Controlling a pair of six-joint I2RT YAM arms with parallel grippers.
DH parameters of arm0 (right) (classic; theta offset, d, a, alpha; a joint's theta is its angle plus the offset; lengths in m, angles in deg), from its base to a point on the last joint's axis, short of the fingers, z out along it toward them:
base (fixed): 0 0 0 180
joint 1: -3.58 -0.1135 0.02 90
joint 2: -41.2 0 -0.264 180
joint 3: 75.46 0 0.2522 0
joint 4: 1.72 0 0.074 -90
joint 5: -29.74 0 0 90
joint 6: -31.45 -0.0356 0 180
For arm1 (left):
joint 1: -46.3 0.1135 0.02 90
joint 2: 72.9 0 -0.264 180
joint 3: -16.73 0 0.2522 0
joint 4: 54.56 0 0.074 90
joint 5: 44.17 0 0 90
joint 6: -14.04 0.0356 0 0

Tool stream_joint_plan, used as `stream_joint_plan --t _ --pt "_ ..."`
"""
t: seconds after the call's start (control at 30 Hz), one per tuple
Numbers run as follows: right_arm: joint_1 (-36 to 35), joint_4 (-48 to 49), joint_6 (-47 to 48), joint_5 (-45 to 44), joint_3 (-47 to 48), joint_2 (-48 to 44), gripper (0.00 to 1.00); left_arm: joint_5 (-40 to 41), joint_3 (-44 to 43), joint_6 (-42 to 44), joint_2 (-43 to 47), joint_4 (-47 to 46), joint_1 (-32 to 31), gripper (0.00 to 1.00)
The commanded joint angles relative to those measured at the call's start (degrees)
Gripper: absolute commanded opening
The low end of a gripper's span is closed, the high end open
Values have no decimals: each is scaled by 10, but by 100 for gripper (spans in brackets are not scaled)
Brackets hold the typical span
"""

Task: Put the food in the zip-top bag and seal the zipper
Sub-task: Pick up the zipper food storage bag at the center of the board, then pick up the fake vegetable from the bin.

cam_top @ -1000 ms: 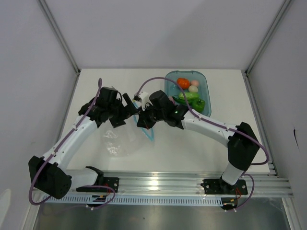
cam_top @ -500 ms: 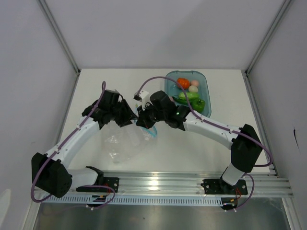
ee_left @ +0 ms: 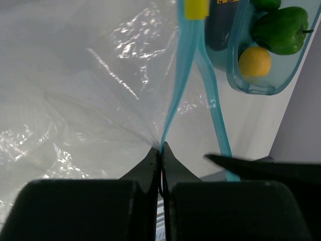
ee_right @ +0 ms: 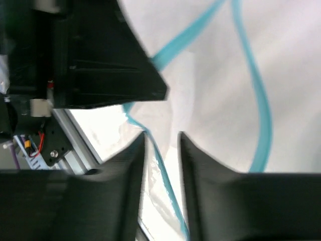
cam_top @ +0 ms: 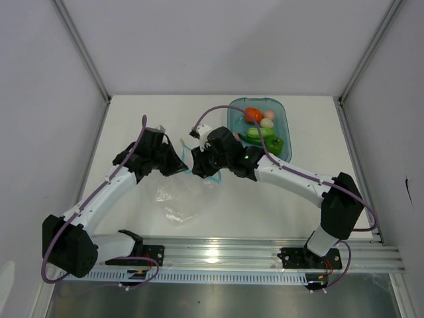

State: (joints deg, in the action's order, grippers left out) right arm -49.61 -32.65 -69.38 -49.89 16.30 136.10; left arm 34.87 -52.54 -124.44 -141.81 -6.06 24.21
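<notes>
Your left gripper [ee_left: 161,148] is closed tight, and its two tips pinch the zipper [ee_left: 176,85], the light-blue strip along the mouth of the bag [cam_top: 177,201]. From this pinch the strip runs away from the wrist camera. A second blue line goes off beside it, so the two sides of the mouth stand apart there. A small yellow piece [ee_left: 196,8] sits on the strip at the top edge of the left wrist view; I cannot tell what it is. Your right gripper [ee_right: 162,134] is partly open. Its fingers stand apart and the blue strip passes through the gap between them, close to one finger, but they do not press on it. From above, you see the two grippers facing each other, just beside one another, near the middle of the table [cam_top: 132,119]. The clear body of the bag lies crumpled below them, on the side of the arm bases. The food is in the teal tray [cam_top: 283,119] at the far side, just right of the middle, behind the right wrist. There you find the tomato [cam_top: 252,114], the egg [cam_top: 267,122], the cucumber [cam_top: 260,132] and the pepper [cam_top: 272,144]. The lemon [ee_left: 255,61] lies in a corner of the tray just beside the pepper.
</notes>
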Motion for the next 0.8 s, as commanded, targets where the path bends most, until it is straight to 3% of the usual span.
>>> stream_joint_plan --t 0.0,0.07,0.1,0.17,0.27,0.53,0.77 --pt "0 -43 -16 -87 12 -50 42 -16 17 33 40 -20 3 0" --pt "0 -68 -22 -129 20 -62 56 -14 25 40 53 -27 3 0" --pt "0 -95 -24 -170 32 -71 76 -9 23 46 63 -26 3 0" --pt "1 -121 -36 -216 47 -78 98 -9 22 53 69 -25 3 1" --pt "14 -156 -60 -275 67 -91 99 -14 18 66 72 -22 1 1" --pt "178 -211 -95 -312 91 -46 99 -35 -14 95 42 -16 -13 1" --pt "279 -215 -126 -366 92 -9 99 -32 -29 111 32 -8 -20 1"
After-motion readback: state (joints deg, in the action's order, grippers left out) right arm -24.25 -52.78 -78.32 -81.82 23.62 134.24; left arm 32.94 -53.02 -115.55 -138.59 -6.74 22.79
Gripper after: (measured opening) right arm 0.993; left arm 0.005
